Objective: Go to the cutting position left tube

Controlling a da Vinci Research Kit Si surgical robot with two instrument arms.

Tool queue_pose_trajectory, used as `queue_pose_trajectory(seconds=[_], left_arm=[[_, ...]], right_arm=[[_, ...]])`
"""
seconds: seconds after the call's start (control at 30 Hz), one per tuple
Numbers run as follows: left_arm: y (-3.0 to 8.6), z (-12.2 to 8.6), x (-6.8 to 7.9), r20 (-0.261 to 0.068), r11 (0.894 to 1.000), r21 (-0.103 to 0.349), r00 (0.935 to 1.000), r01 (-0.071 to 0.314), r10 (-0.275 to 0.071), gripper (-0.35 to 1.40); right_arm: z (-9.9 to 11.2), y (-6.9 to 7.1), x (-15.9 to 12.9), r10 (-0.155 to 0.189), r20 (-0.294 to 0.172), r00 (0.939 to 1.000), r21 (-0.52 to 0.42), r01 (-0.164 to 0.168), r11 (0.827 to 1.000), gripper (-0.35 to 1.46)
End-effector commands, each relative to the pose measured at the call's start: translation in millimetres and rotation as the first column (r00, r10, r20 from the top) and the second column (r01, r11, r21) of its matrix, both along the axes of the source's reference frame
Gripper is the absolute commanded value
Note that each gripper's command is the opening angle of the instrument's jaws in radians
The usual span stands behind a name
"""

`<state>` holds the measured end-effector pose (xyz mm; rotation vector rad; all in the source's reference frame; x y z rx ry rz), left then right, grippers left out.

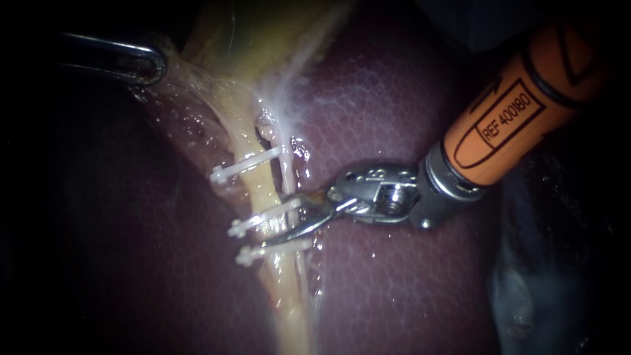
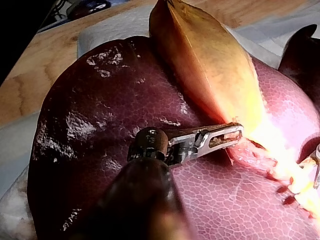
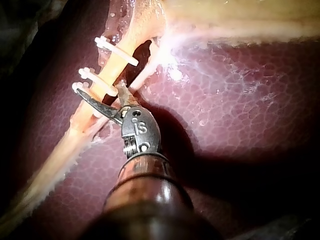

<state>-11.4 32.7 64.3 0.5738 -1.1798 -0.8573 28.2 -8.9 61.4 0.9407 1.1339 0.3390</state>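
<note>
A dark red, glistening liver [image 2: 100,125] lies on a white pad [image 2: 107,26] over a wooden bench [image 2: 25,85]. A yellowish gallbladder [image 2: 210,65] rises from it.

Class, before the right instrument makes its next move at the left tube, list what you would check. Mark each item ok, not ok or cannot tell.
1. Three clips sit on the left tube, all in view: ok.
2. Right instrument is open at the tube: ok.
3. Left tube lies fully between its blades: cannot tell.
4. Blades are clear of the clips: cannot tell; the lower blade lies close to the lowest clip.
5. Thin right tube is outside the blades: cannot tell.
6. Left instrument holds the gallbladder stretched: ok.
</note>
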Motion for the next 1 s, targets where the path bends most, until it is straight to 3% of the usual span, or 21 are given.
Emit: queue_pose_trajectory(seconds=[0.03,1.0], left_arm=[[0.0,0.1,0.0,0.000,1.000,0.000,1.0000,0.000,0.000,-0.35],[0.0,0.1,0.1,0.000,1.000,0.000,1.0000,0.000,0.000,-0.35]], right_arm=[[0.0,0.1,-0.1,0.001,0.002,1.0000,0.004,-0.001,1.000,1.37],[-1.0,0.1,-1.7,0.002,0.017,0.9998,0.043,-0.003,0.999,1.39]])
